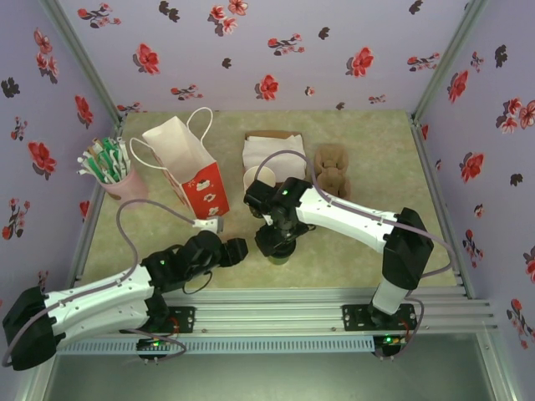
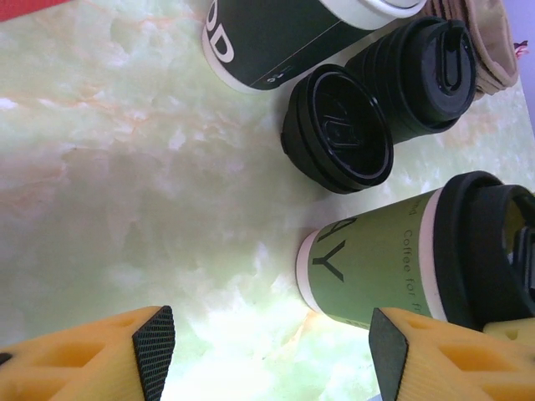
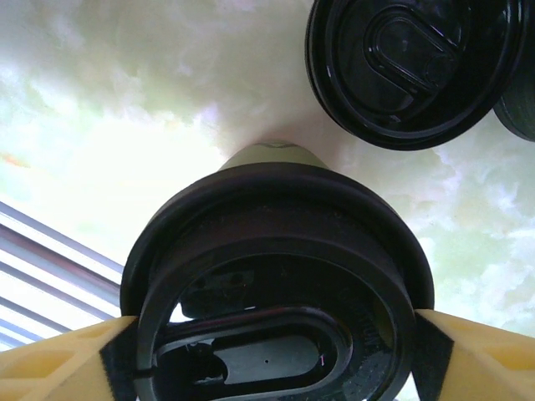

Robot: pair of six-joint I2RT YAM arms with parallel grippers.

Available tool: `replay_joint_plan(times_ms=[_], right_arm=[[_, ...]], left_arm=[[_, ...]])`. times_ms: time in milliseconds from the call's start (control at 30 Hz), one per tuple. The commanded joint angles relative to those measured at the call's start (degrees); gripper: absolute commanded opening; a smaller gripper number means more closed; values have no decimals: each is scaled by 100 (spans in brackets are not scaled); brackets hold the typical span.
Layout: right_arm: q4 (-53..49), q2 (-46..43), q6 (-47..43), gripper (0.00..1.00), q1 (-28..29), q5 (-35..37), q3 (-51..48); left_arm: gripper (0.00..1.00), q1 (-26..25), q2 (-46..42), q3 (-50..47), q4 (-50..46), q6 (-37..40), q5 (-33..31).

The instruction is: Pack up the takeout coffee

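Observation:
The takeout coffee (image 1: 282, 254) stands upright near the table's middle, a green-walled paper cup (image 2: 376, 267) with a black lid (image 3: 276, 276) on it. My right gripper (image 1: 280, 240) reaches down over it. In the right wrist view its pads flank the lid's rim on both sides, and the right gripper (image 3: 272, 372) is open around the lid. My left gripper (image 1: 236, 251) hovers just left of the cup. Its fingers are spread over bare table with nothing between them, so the left gripper (image 2: 272, 351) is open. Its right pad (image 2: 389, 351) is close to the cup's base.
A red and white paper bag (image 1: 188, 171) stands open at the back left, beside a pink cup of sticks (image 1: 109, 171). Spare black lids (image 2: 338, 129) and an upright stack of cups (image 2: 276, 33) sit just behind the coffee. A cardboard carrier (image 1: 334, 171) lies further back.

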Motion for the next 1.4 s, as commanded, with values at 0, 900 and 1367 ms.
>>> replay_joint_plan(times_ms=[0, 900, 1367], right_arm=[[-3, -265, -51, 87, 36, -68, 126], [2301, -3269, 1166, 0, -1472, -1435, -2819], [2864, -2914, 1222, 0, -1646, -1854, -3234]], left_arm=[[66, 42, -72, 309, -372, 229, -201], [34, 527, 1406, 1122, 716, 201, 1939], [21, 705, 1944, 966, 1024, 111, 2258]])
